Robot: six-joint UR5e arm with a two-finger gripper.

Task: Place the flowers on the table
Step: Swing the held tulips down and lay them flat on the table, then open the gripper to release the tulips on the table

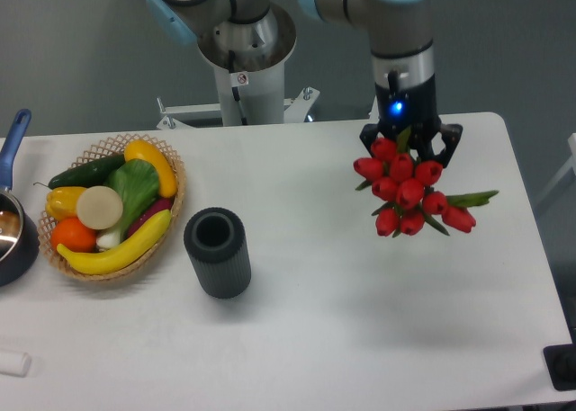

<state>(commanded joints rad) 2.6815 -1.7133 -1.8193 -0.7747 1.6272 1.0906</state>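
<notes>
A single fixed camera looks steeply down from high over the near edge of the large white rounded-corner counter, facing the grey robot base pedestal at the far edge. It stands far enough back to take in nearly the whole counter width, cropping the dark blue-handled pot at left and a black object at the lower right. No second view is given.

I am seeing bare table under and in front of the flowers, open for passing. The dark ribbed cylinder is standing well apart at left, the fruit basket farther left.
</notes>
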